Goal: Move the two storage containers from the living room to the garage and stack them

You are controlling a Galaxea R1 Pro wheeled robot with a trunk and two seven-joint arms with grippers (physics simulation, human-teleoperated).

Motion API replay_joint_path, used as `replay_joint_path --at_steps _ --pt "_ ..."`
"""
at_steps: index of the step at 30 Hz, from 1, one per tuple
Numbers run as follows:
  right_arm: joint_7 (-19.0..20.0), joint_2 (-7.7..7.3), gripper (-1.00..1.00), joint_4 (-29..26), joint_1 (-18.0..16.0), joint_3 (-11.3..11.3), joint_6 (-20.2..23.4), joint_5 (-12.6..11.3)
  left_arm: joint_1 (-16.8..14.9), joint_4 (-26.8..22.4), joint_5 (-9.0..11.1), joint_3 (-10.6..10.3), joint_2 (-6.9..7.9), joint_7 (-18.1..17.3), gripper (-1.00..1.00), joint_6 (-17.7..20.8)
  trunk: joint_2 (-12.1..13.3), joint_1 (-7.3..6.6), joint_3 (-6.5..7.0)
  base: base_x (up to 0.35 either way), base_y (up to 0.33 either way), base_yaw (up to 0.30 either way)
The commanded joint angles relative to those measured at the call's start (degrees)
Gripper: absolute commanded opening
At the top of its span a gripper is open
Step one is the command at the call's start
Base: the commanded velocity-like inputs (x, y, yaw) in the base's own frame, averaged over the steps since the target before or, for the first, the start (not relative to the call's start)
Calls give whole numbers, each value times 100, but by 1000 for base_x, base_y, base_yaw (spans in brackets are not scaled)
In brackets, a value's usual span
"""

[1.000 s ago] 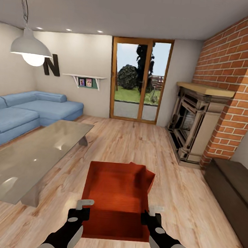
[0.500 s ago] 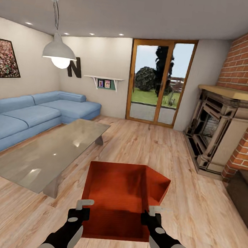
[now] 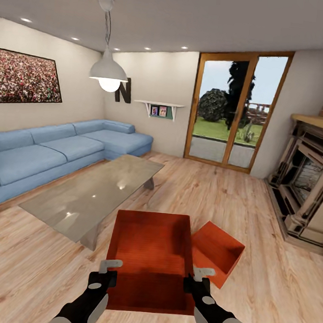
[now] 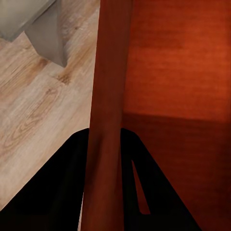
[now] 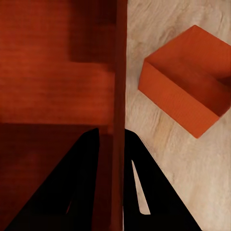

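- Turning left since the earlier frames: second container (image 3: 217, 253) now shows fully on the plank floor (image 3: 256, 205).
- Left gripper (image 3: 105, 270) and right gripper (image 3: 195, 278) jaws are clamped on the carried container (image 3: 151, 244) walls.
- Garage transit remains.

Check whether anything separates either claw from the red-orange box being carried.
Nothing visible does. The left claw pinches the left wall of the lidless red-orange box, and the right claw its right wall. The second red-orange box sits on the wood floor beside it.
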Motion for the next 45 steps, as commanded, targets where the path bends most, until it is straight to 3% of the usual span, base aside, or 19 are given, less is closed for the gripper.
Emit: replay_joint_path --at_steps 1,45 --pt "-56 -2 -100 14 -1 -78 -25 -53 -7 -212 -47 93 -6 39 -100 13 -5 0 -8 0 0 300" --pt "-56 -2 -100 14 -1 -78 -25 -53 -8 -223 -50 93 -6 39 -100 13 -5 0 -8 0 0 300"
